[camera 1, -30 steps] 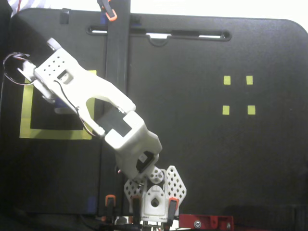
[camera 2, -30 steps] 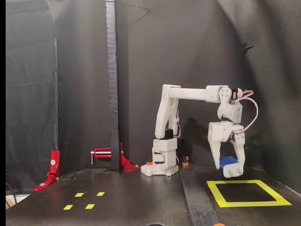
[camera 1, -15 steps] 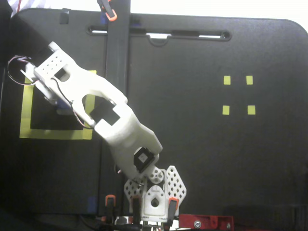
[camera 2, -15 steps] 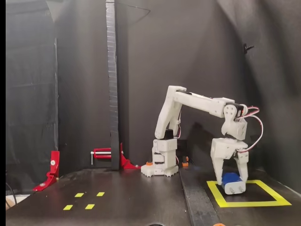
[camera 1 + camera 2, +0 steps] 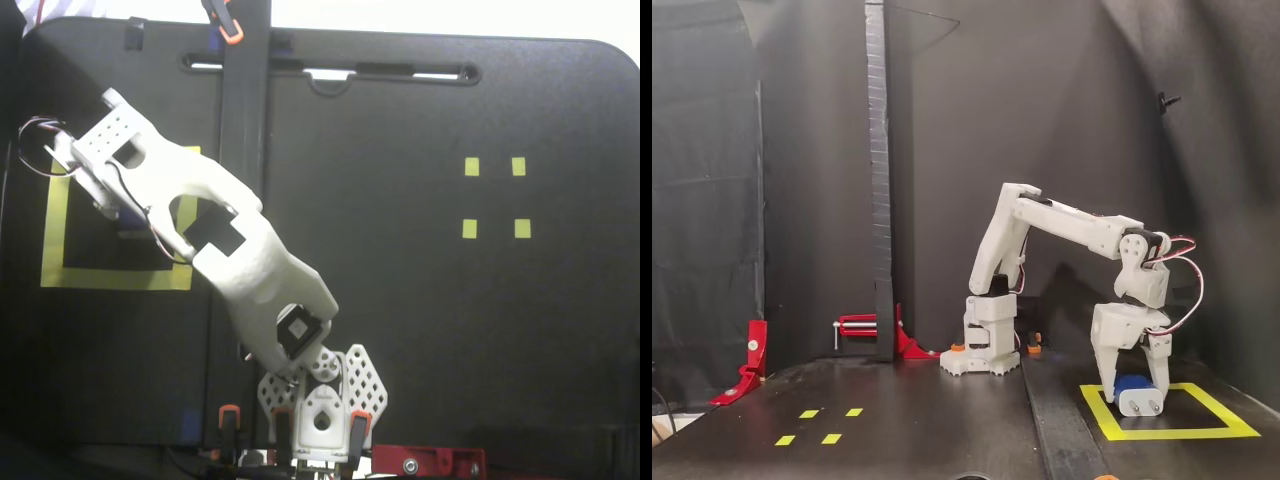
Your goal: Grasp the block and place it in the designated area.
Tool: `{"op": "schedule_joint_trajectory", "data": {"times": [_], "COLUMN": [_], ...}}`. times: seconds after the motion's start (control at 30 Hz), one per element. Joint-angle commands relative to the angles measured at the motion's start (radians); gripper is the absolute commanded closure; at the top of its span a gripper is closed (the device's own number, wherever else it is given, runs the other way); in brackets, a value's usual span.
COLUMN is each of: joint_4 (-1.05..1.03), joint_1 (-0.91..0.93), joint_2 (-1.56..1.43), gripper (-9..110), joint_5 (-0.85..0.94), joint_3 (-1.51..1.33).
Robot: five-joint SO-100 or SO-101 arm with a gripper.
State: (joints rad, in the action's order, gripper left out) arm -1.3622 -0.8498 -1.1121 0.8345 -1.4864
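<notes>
My hand (image 5: pixel 1137 392) is clamped on the block (image 5: pixel 1137 394), prongs facing the camera, low inside the designated area (image 5: pixel 1225 430) on the bench (image 5: pixel 920 430). This looks like the placing step; next I'd open the fingers and lift clear.

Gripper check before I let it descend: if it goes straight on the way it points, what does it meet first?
The gripper points straight down, shut on the block. Directly below is the black floor inside the yellow square; the block looks at or nearly on it, so that surface comes first.
</notes>
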Motion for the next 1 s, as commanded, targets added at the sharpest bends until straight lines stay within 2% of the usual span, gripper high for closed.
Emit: {"op": "schedule_joint_trajectory", "data": {"times": [0.0, 0.1, 0.37, 0.97], "joint_4": [-0.006, -0.014, -0.035, -0.067], "joint_1": [0.011, 0.011, 0.014, 0.023], "joint_2": [-0.009, -0.014, -0.029, -0.092], "gripper": [78, 77, 53, 52], "joint_5": [0.005, 0.009, 0.048, 0.057], "joint_3": [0.002, 0.002, 0.002, 0.003]}}
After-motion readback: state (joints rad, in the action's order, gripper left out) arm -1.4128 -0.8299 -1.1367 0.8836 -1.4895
